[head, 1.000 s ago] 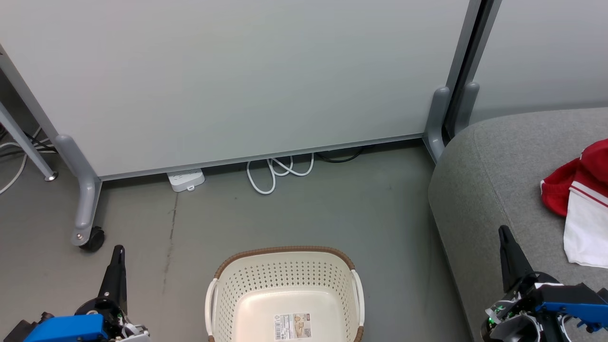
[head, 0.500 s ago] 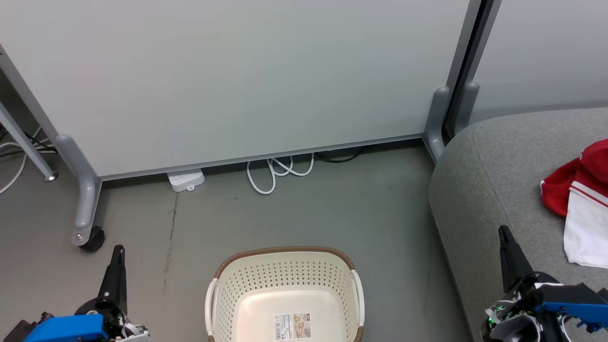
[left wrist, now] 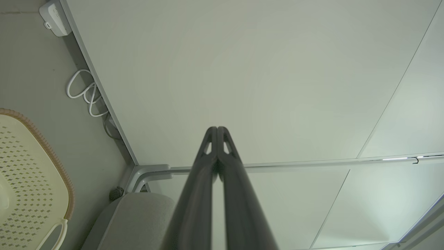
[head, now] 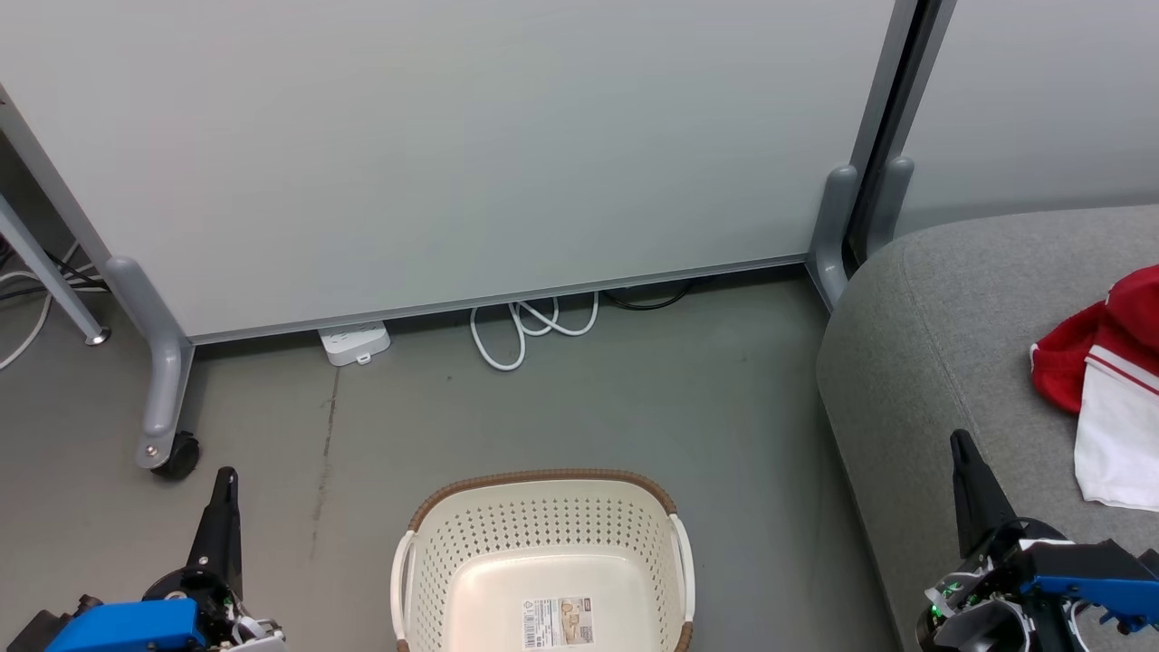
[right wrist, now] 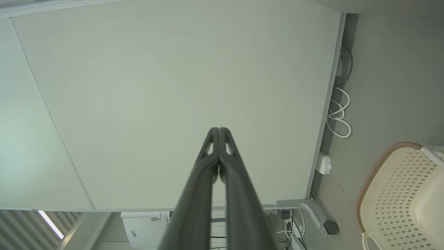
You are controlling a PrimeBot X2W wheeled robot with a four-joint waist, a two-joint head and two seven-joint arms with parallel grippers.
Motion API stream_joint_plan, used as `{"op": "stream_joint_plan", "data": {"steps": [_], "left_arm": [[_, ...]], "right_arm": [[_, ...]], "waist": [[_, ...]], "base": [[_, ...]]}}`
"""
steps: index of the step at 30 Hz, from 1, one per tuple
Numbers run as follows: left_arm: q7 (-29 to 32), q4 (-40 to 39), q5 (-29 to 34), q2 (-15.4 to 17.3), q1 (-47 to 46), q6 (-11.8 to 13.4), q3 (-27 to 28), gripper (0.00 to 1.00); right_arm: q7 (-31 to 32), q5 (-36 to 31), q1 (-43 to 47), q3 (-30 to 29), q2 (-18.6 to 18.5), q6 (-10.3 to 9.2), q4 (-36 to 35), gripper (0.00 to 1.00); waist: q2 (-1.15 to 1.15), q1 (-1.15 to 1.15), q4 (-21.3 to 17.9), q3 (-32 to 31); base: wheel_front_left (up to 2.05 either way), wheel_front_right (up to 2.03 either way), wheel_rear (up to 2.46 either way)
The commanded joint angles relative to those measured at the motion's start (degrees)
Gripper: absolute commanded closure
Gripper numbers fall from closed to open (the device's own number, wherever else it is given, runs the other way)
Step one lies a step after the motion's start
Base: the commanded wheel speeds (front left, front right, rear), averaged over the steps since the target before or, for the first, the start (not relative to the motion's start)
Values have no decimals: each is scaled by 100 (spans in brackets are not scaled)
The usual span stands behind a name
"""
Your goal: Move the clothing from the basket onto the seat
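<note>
Basket (head: 543, 476) sits bare, clothing (head: 1109, 362) lies on the seat (head: 942, 344), so left pincer (head: 225, 478) and right pincer (head: 959, 442) hang clenched, holding nothing.

A large pale partition panel (head: 453, 154) stands on a grey floor (head: 589, 407). Its grey foot ends in a black castor (head: 177, 455) at the left. A white power strip (head: 354, 343) and a looped white cable (head: 530, 328) lie along the panel's bottom edge, with a black cable (head: 647, 297) just beyond. A slanted metal leg (head: 50, 281) stands far left.
</note>
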Motion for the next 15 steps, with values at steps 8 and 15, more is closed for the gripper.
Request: {"op": "stream_joint_plan", "data": {"steps": [8, 15], "left_arm": [[17, -23, -17, 30, -69, -34, 4, 100], [17, -23, -17, 30, -69, -34, 4, 100]], "right_arm": [[20, 20, -60, -7, 12, -8, -20, 100], [19, 20, -59, -6, 12, -8, -20, 100]], "waist": [[0, 0, 0, 0], [0, 0, 0, 0]], "base": [[0, 0, 0], [0, 0, 0]]}}
